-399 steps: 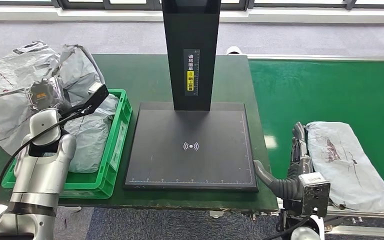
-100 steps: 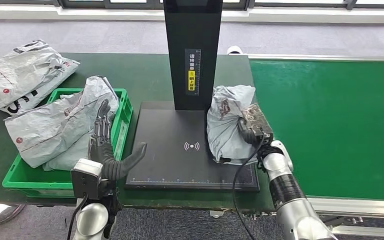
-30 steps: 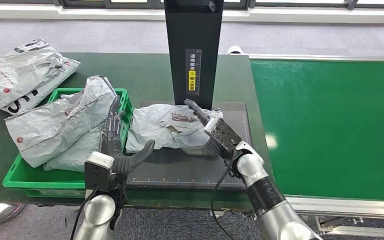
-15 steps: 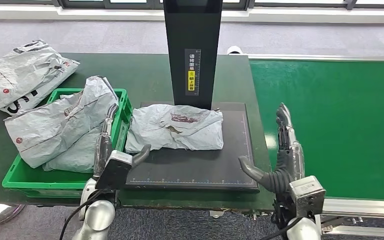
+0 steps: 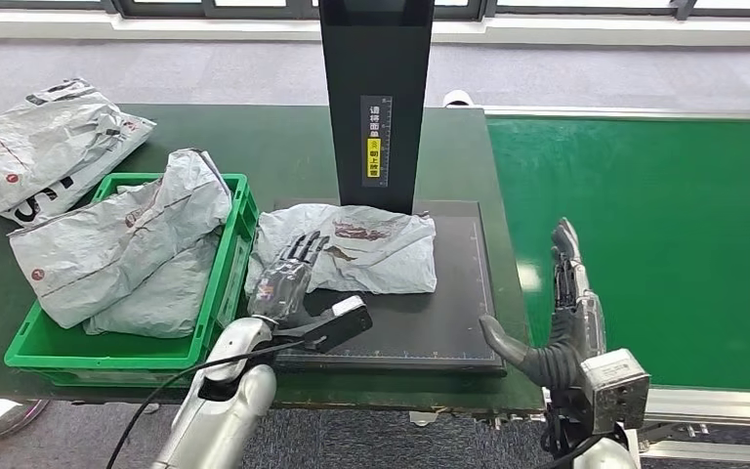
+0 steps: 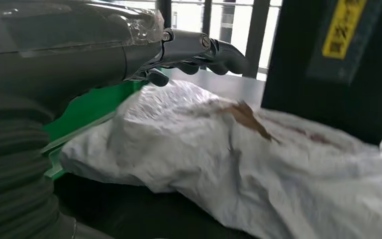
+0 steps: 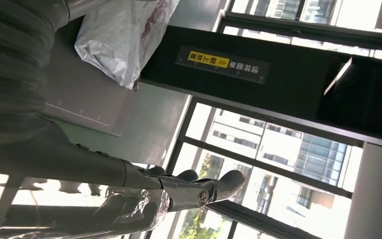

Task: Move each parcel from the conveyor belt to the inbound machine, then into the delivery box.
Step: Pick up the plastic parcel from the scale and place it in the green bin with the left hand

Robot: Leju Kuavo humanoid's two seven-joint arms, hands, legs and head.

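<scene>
The parcel (image 5: 347,247) is laid crosswise on the inbound machine (image 5: 459,313), beside the delivery box (image 5: 223,283). The left robot hand (image 5: 288,274), open, is positioned over its near-left end; the right robot hand (image 5: 566,313), open and empty, is held well apart

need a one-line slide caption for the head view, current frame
Left hand reaches over the grey parcel on the inbound machine's scan plate; right hand open beside the conveyor belt.
</scene>
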